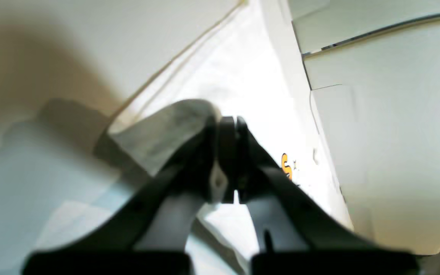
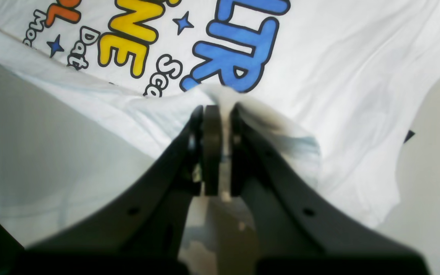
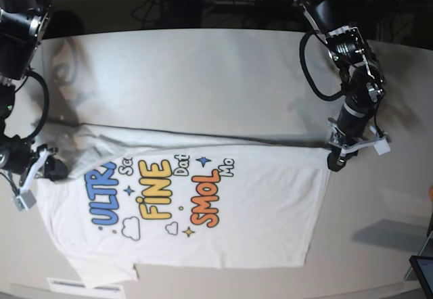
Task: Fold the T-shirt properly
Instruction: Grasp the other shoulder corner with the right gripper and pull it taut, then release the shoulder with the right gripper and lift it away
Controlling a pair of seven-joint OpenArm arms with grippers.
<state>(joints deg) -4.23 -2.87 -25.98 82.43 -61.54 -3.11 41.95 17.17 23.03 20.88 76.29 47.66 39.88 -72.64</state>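
You are clenching both grippers, left gripper [image 3: 334, 162] and right gripper [image 3: 54, 169], on the T-shirt [image 3: 257, 204]'s far edge, stretching it taut for folding.

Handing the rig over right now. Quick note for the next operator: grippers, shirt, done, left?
Left gripper: shut on the hem end of the large white printed cotton T-shirt.
Right gripper: shut on a pinch of the T-shirt's fabric at the collar end, beside the blue lettering.
T-shirt lies print up on the pale table, stretched between both grippers; its far long edge looks turned over along the line between them.
Done: both ends gripped, first lengthwise fold apparently under way.
Left: finish that fold, then the remaining folds.
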